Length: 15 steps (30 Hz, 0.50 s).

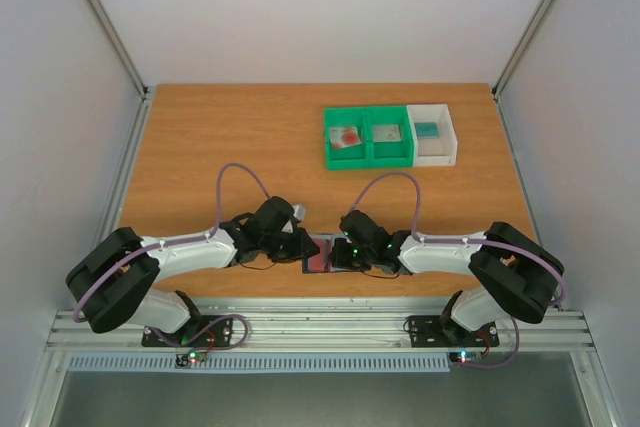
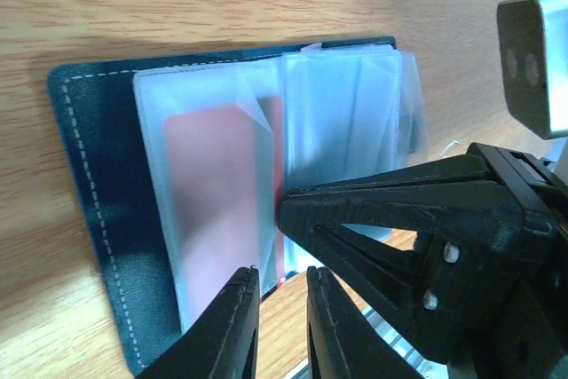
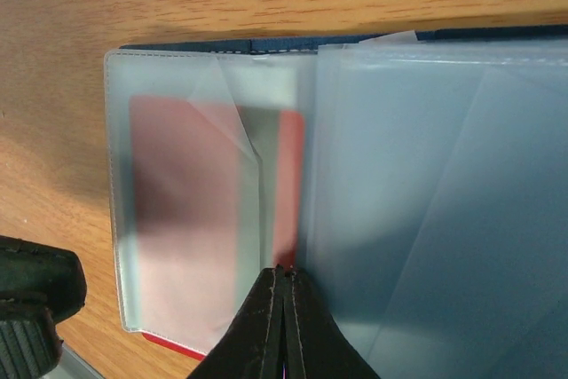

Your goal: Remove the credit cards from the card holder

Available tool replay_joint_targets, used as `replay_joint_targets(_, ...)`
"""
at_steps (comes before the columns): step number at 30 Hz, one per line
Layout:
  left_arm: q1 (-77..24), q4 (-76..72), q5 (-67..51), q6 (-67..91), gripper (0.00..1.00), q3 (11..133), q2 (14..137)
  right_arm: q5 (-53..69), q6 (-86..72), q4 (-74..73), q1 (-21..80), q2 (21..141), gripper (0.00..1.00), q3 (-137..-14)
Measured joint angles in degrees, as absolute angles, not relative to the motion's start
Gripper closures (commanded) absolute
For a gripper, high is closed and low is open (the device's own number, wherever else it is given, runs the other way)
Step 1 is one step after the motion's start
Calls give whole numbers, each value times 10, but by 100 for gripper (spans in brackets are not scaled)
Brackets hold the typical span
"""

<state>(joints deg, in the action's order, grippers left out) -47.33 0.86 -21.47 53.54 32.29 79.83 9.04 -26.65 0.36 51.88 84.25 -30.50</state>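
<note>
Card holder (image 1: pixel 318 252) lies open by the near edge of the table (image 1: pixel 220 137), between the two arms, with its clear sleeves fanned up. Left pincer (image 2: pixel 282 277) hovers over its left half, fingers a crack apart with nothing between them. Right pincer (image 3: pixel 282 274) is pinched tight, its tip pressing the sleeves beside the bare edge of the red card (image 3: pixel 288 175); whether it nips any plastic I cannot tell. That card sits mostly inside its sleeve, so it is not yet out. The other sleeves look empty. Far back, the green bins (image 1: pixel 368 137) and white bin (image 1: pixel 432 134) each hold a small flat item, perhaps cards already removed.
</note>
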Motion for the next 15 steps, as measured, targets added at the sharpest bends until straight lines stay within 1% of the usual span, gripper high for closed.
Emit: replay_joint_targets(15,-473,75,-175,522,81,338,811,90,-267,6,519,840,99,-301)
